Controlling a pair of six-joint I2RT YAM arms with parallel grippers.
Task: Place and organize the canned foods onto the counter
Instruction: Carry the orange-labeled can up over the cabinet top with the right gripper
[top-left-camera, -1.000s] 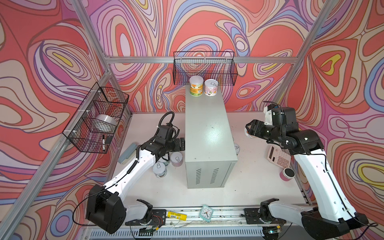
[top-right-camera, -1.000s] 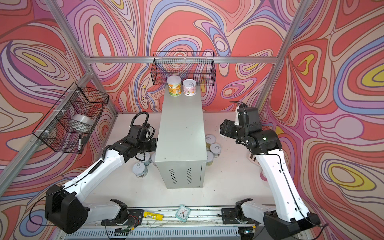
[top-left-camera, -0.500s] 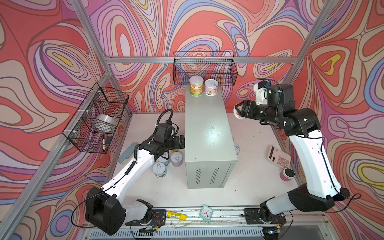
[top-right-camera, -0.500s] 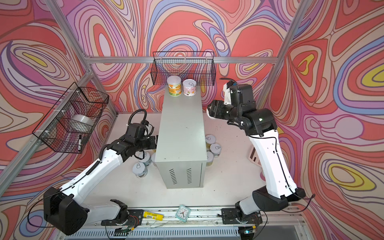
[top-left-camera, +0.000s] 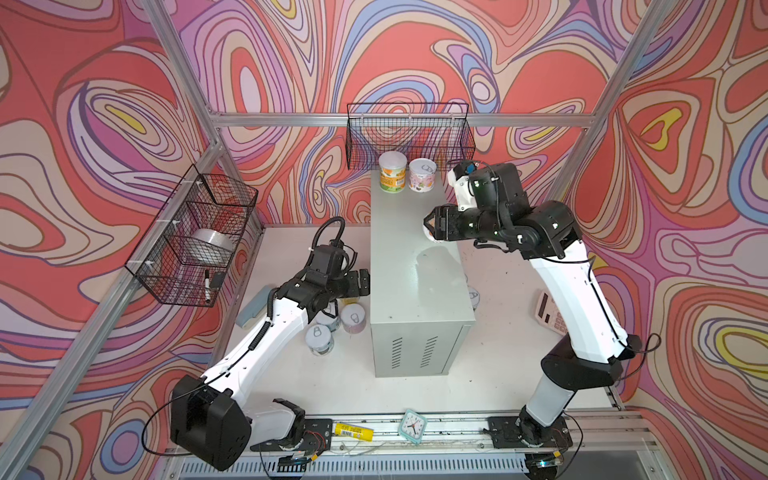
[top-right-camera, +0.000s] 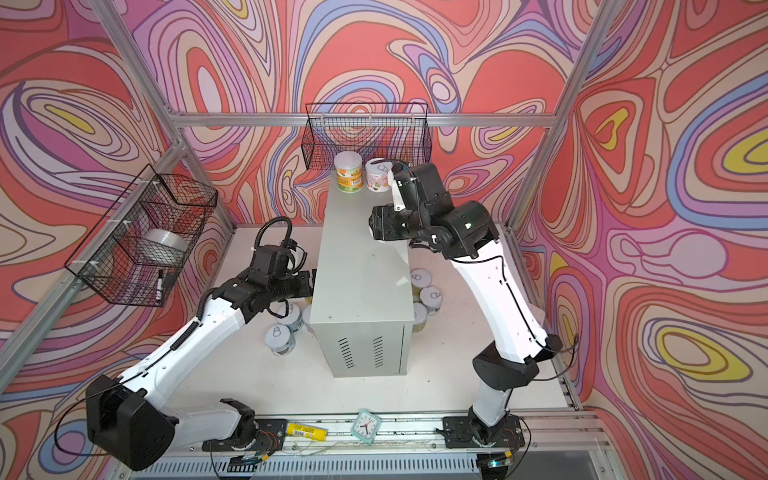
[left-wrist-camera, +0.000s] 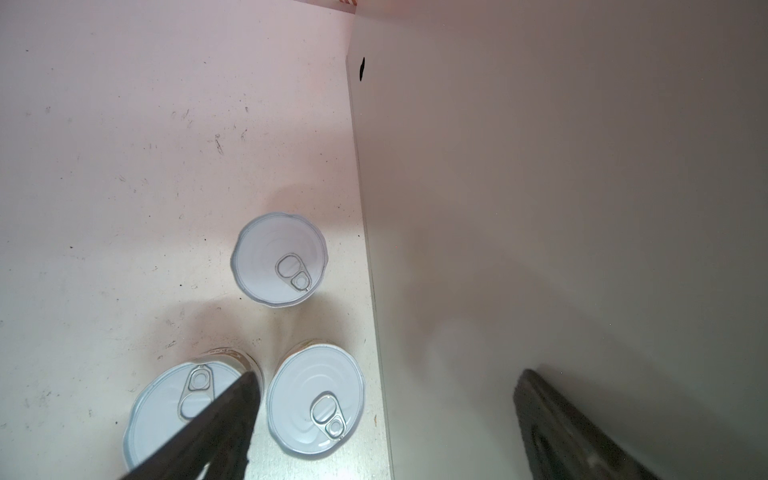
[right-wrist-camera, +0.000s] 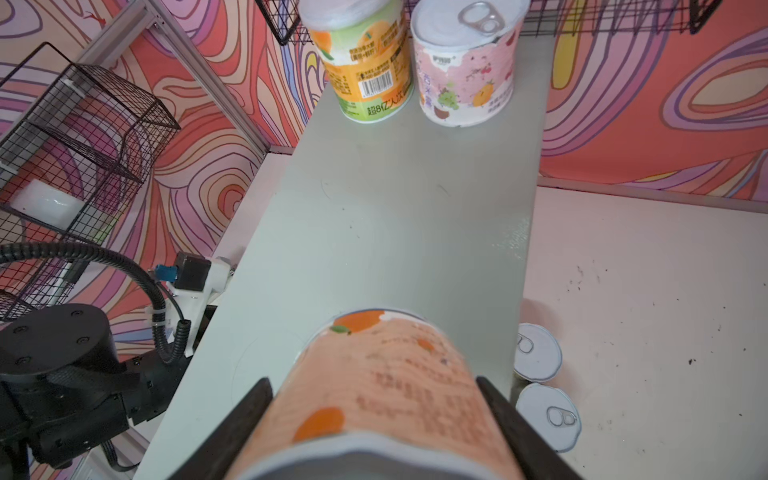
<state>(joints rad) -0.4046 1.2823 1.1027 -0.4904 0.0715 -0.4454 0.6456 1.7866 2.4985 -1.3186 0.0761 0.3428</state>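
Change, largest first. The counter (top-left-camera: 409, 249) is in the same place, and two cans stand at its far end: the orange-and-green can (top-left-camera: 392, 171) and the pink can (top-left-camera: 422, 175), side by side.

A second earlier the right arm was low, on the right of the counter. It is now raised, with its forearm reaching left over the counter's right edge. The right gripper (top-left-camera: 434, 224) is clenched on the orange-labelled can (right-wrist-camera: 386, 374). Both jaws press the can's label wall, and the can is clear of the top, over the middle-right of it. The can has therefore left the white tabletop (top-left-camera: 498, 353) but is not yet set down. Judged from this, the step in hand is transport to a spot just near of the two placed cans.

The left arm has barely moved. It stays low on the left of the counter, elbow bent, forearm pointing toward the counter's left face. The left gripper (top-left-camera: 357, 282) is released, jaws wide apart, holding nothing. In the left wrist view it hangs over three upright cans (left-wrist-camera: 280, 259) close to that face.

More cans (top-right-camera: 432, 297) remain on the tabletop just right of the counter, so most of the task is judged outstanding.
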